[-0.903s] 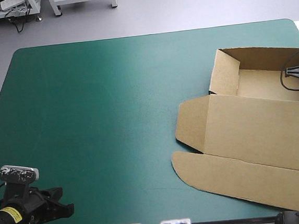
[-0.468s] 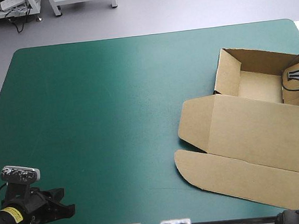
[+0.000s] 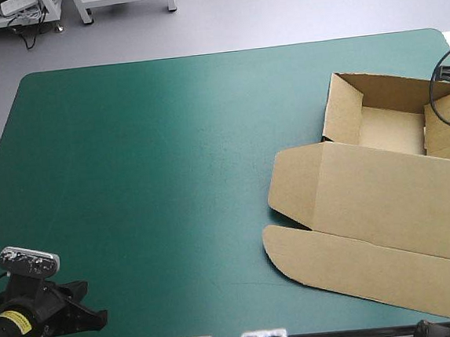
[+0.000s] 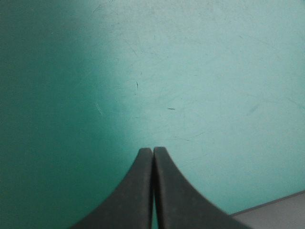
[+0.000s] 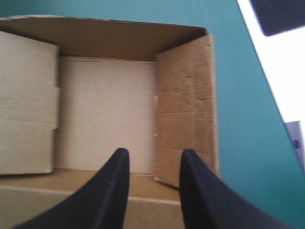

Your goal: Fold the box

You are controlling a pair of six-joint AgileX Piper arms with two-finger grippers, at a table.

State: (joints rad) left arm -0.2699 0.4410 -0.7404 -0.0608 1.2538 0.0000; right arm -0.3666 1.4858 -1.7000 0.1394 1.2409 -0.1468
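Looking down on the teal-green surface (image 3: pixel 169 157), you find the brown box (image 3: pixel 385 194) between 3 and 4 o'clock, against the right edge. It is well apart from the left end effector (image 3: pixel 96 312), which sits at 7 o'clock by the near-left corner.

Box: it is partly formed. An open tray (image 3: pixel 391 126) with raised walls occupies the far part of the board, toward 2 o'clock. The lid (image 3: pixel 393 201) lies flat on the cover on the tray's near side. A long flap (image 3: pixel 352 264) with a rounded end extends flat from the lid toward 5 o'clock, close to the near edge.

Left end effector: your left wrist view shows its two black fingers (image 4: pixel 138 191) pressed together into one pointed arch. They grip nothing, and only bare cover lies ahead.

Right end effector (image 5: pixel 155 155): its fingers stand a moderate gap apart and hold nothing. They are poised over the line where the tray meets the lid. Ahead of them lies the pale tray floor (image 5: pixel 107 114). A creased side panel (image 5: pixel 186 109) runs along the tray's 3 o'clock side, just ahead of one finger. You cannot tell whether that panel stands fully upright.
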